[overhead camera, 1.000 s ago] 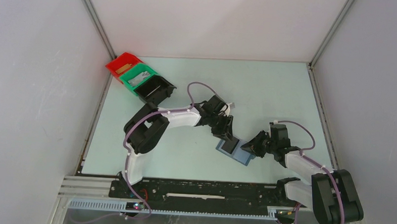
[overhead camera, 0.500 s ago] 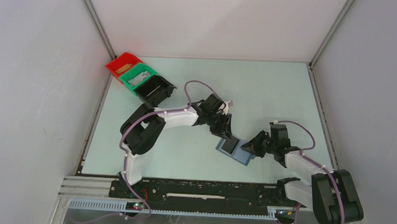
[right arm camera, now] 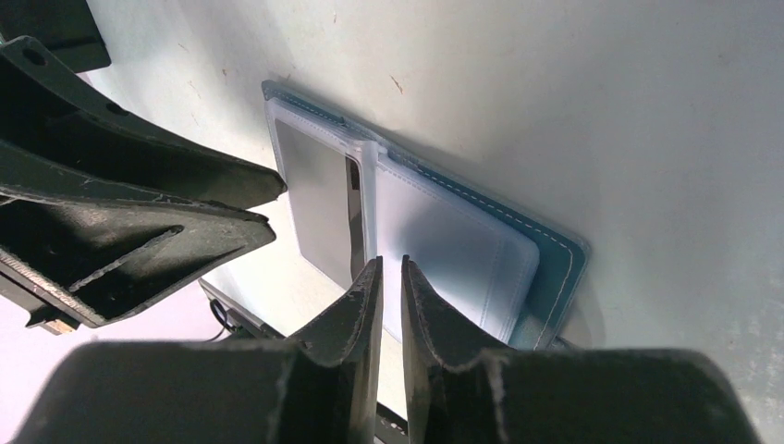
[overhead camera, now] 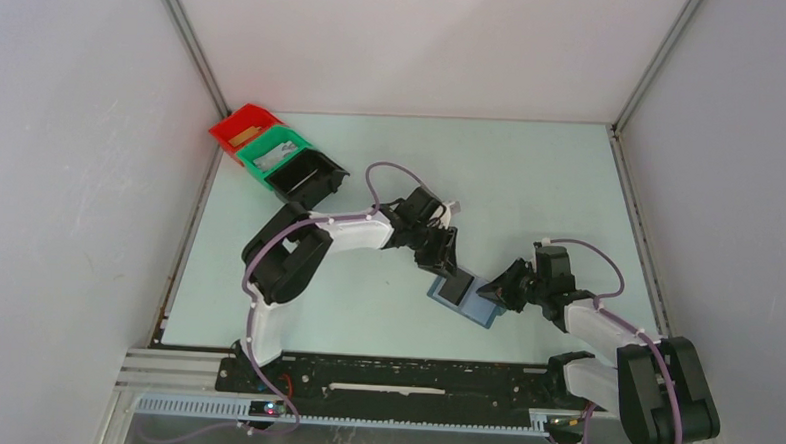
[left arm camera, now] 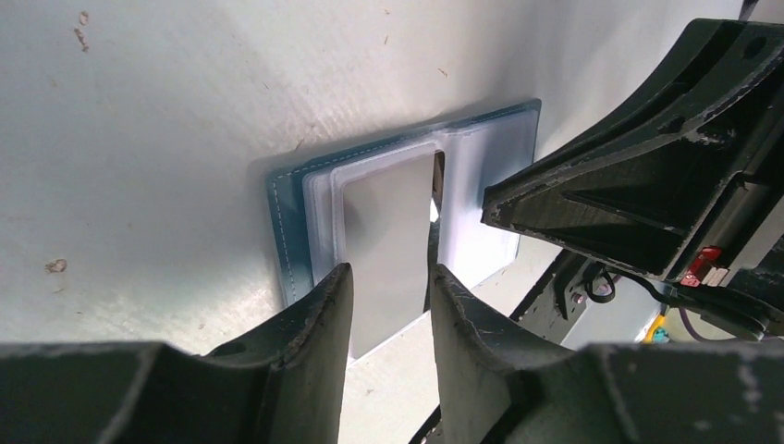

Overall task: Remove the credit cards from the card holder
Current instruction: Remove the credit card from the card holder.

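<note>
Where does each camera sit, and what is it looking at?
Top external: above and behind the bases, looking down on the table, card holder, left arm and right arm.
Left wrist: on the left arm, facing the card holder past the left gripper.
Right wrist: likewise on the right arm, past the right gripper.
Both wrist views share the card holder.

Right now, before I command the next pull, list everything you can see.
card holder: one, slate-blue, open near the table's front edge, right of centre.
card: one visible, grey, in the holder's clear sleeve, near end still inside.
red bin: one, far left corner, something tan inside.
green bin: one, beside the red bin, something pale inside.
black bin: one, beside the green bin.
table: one, pale green.
left pincer: black, fingers apart astride the card; grip unclear.
right pincer: black, fingers nearly together over the holder's other half.
</note>
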Controlling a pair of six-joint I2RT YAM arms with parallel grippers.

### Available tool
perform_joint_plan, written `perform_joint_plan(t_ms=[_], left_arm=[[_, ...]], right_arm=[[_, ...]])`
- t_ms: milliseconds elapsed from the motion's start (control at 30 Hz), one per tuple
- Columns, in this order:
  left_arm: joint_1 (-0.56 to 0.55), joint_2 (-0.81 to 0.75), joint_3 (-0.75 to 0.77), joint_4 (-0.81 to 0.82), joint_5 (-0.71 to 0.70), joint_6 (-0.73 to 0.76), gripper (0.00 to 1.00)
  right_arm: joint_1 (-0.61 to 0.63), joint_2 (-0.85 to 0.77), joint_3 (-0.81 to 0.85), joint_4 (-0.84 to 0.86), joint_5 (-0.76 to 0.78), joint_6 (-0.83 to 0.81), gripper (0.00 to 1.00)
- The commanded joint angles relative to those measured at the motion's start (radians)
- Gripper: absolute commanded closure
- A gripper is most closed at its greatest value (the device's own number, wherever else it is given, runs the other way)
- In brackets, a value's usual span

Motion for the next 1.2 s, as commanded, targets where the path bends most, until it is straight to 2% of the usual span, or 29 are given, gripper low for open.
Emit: perform_joint_plan(t_ms=[0,1167], left_arm=[[0.0,0.013,-0.025,0.017,0.02,0.025,0.58],[-0.009,0.066,-0.013,-0.004,0.098,0.039,0.58]], right_arm=[[0.005,-0.014,0.006,0.008,0.008,0.005,0.79],[0.041,0.087,-0.019,0.142,-0.02,0.059,0.76]])
